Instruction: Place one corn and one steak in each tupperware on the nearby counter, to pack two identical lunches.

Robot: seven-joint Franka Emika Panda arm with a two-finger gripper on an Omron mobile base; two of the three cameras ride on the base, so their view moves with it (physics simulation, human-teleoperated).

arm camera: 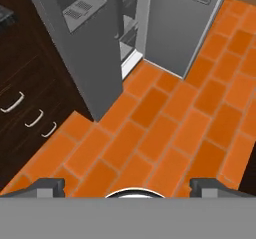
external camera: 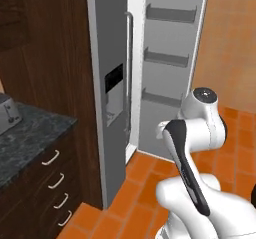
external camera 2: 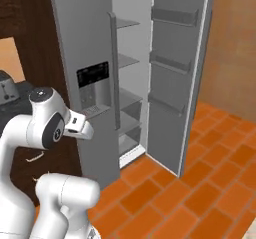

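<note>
Orange floor tiles (arm camera: pixel 150 133) lie below your gripper (arm camera: pixel 127 187), whose fingers (arm camera: pixel 47 187) stand fully apart and hold nothing. Note the counter (external camera: pixel 30 133) at your left, beside the fridge (external camera 2: pixel 85 58), whose right door (external camera 2: pixel 175 73) stands open. A toaster (external camera: pixel 7 114) sits on the counter.

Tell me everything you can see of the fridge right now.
The fridge is a tall grey side-by-side unit standing on the orange tile floor beside the dark wood cabinets. Its right door is swung wide open, showing empty door bins and bare inner shelves. The closed left door carries a dark dispenser panel and a long vertical handle.
</note>
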